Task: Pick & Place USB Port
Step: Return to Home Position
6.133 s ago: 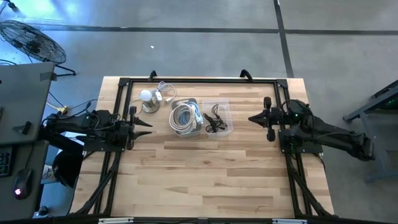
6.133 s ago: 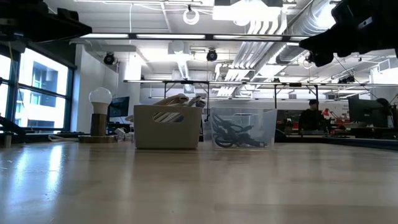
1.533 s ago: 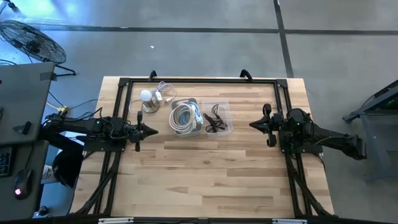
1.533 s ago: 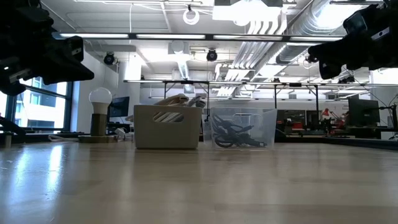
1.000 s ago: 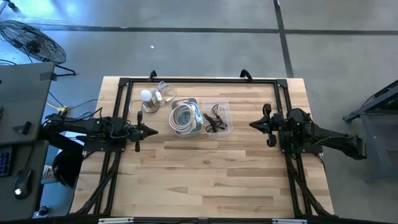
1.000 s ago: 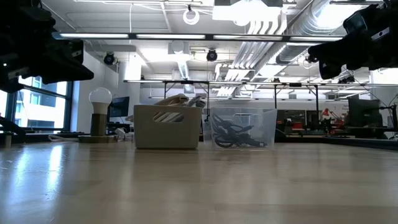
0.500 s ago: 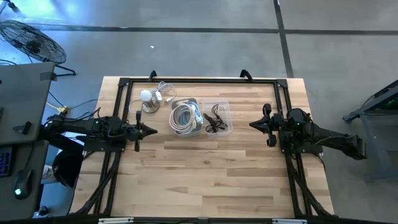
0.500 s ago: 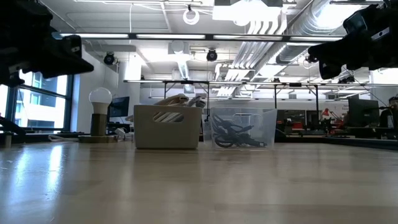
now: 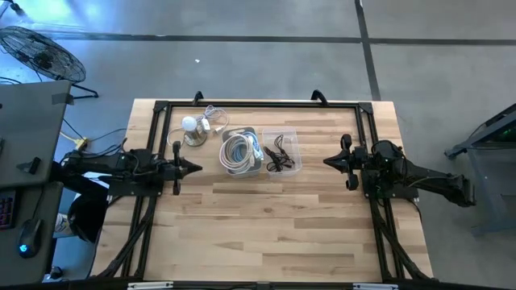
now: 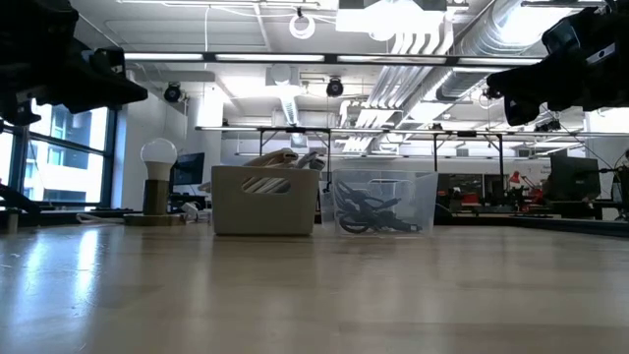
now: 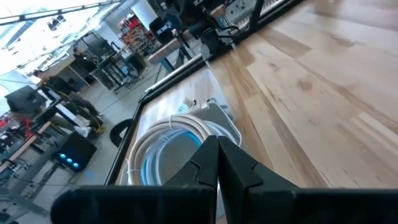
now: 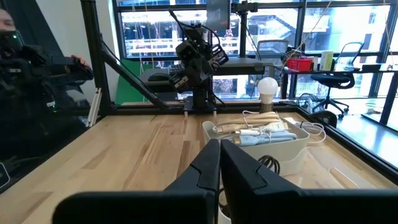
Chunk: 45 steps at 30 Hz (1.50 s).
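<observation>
A white bin (image 9: 240,151) (image 10: 263,200) holds coiled white cables (image 11: 163,146) and stands on the table's far middle. Right beside it, a clear bin (image 9: 282,153) (image 10: 385,204) holds tangled black cables. I cannot make out a separate USB port. My left gripper (image 9: 196,168) (image 11: 217,144) is shut and hovers above the table to the left of the white bin, pointing at it. My right gripper (image 9: 326,159) (image 12: 219,149) is shut, also in the air, to the right of the clear bin and pointing toward both bins.
A small lamp with a round bulb (image 9: 190,127) (image 10: 157,177) stands left of the white bin, with white cords trailing behind it. A black frame (image 9: 258,103) runs along the table's far and side edges. Bare wood (image 9: 266,225) fills the near half. A person (image 12: 15,37) is beyond the table.
My left gripper has dropped a little and moved slightly toward the table's middle, closing shut. The bins and their cables have kept their places.
</observation>
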Tool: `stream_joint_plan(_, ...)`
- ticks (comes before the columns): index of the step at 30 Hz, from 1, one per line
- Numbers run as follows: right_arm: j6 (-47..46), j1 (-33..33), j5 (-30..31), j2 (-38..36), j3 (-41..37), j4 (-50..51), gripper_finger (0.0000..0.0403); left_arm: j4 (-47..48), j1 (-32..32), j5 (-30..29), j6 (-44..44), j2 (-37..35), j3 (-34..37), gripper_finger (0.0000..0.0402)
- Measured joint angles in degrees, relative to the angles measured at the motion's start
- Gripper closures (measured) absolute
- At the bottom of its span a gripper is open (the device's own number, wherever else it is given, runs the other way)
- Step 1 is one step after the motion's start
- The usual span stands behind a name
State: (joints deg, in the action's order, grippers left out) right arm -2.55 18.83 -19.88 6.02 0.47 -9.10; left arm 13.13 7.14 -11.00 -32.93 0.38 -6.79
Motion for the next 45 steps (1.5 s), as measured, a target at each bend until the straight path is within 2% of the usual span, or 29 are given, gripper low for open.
stream_joint_plan(45,0.00,0.00,0.00,0.00,0.00,0.02,0.0398,0.75,0.00,-0.15,0.02,0.00,-0.28,0.0401)
